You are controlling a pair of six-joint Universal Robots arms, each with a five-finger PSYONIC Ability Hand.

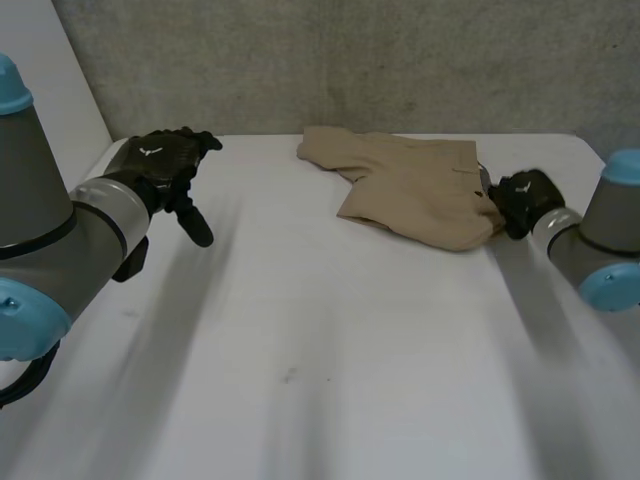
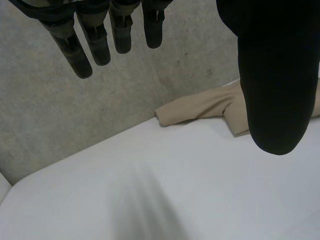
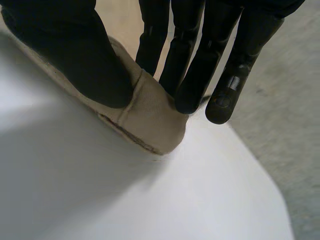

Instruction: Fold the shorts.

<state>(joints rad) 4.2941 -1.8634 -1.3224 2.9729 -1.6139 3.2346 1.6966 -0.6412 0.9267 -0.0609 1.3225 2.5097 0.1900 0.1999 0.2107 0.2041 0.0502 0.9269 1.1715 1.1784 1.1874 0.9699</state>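
Right hand (image 3: 75, 50) pinches shorts (image 1: 420, 190) on white table (image 1: 330, 350) (grey wall (image 1: 350, 60) behind); left hand (image 2: 275, 75) open.

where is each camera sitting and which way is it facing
Head view: between and behind the arms, looking down at the white table; both grey arms show, open left hand, right hand at the tan cloth shorts.
Left wrist view: on the left wrist, facing along the palm toward the grey wall; its straight fingers and thumb show.
Right wrist view: on the right wrist, facing the shorts' corner; its fingers and thumb pinch it.
Shared: all three show the shorts and table.
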